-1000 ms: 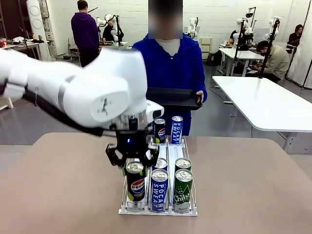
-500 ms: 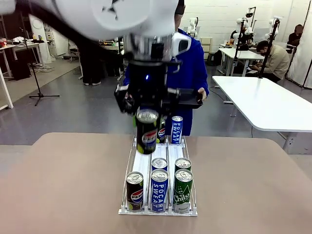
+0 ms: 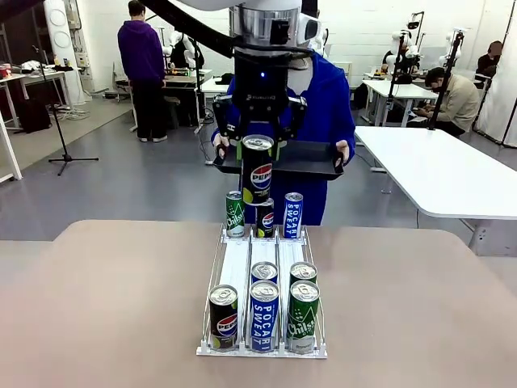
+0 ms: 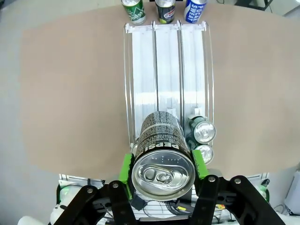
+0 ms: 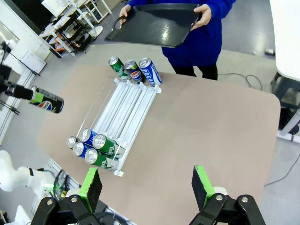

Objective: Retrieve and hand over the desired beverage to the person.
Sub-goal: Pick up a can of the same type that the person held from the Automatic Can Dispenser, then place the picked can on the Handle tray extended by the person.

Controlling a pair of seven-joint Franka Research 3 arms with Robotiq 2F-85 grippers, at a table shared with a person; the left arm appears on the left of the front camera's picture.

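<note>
The left arm runs off the top of the front view, and its left gripper (image 3: 258,147) with the Pepsi can (image 3: 258,174) it clamps by the upper end covers the chest of the person (image 3: 325,105) and the middle of the black tray (image 3: 313,163). The can hangs upright above the near end of the rack (image 3: 216,271), in front of the tray. In the left wrist view the can (image 4: 161,140) blocks the near ends of two lanes, leaving two can tops (image 4: 204,132) showing beside it. The right wrist view shows the whole tray (image 5: 150,23) with a hand (image 5: 204,10) at each end, three cans at the far end of the rack (image 5: 131,110) and five at the near end, and the right gripper (image 5: 146,187) with pads spread wide over bare table (image 5: 220,131).
</note>
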